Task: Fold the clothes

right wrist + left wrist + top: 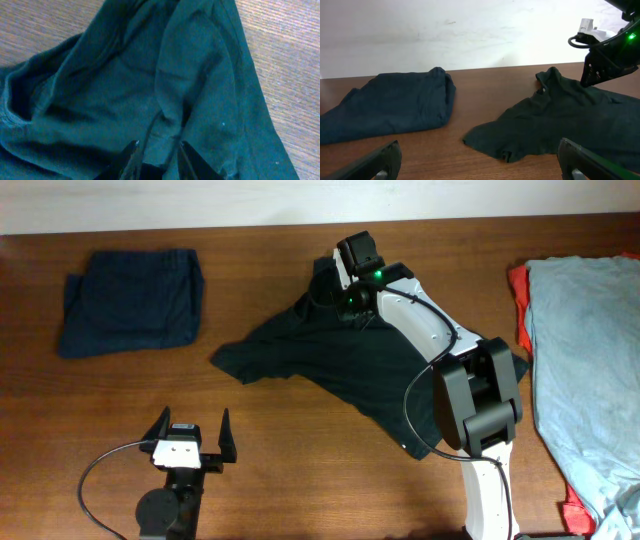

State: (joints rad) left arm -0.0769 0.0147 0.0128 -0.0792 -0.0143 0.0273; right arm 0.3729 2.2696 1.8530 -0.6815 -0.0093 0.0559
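A black T-shirt point(335, 360) lies crumpled at the middle of the bench point(300, 470). It looks soft, light and limp. Your right hand point(157, 160) is narrow around a raised fold at the far edge; you cannot tell if it grips. Pinch there. Your left hand point(192, 425) is wide and empty, near left.

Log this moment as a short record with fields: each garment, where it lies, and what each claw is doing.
black T-shirt: middle of the table, spread out, rumpled
navy garment: far left, folded, apart from the T-shirt
grey-blue garment: right edge, lying over a red garment
left claw: open, above bare wood, holding nothing
right claw: on the T-shirt's far edge, jaws narrow around a fold; grip unclear
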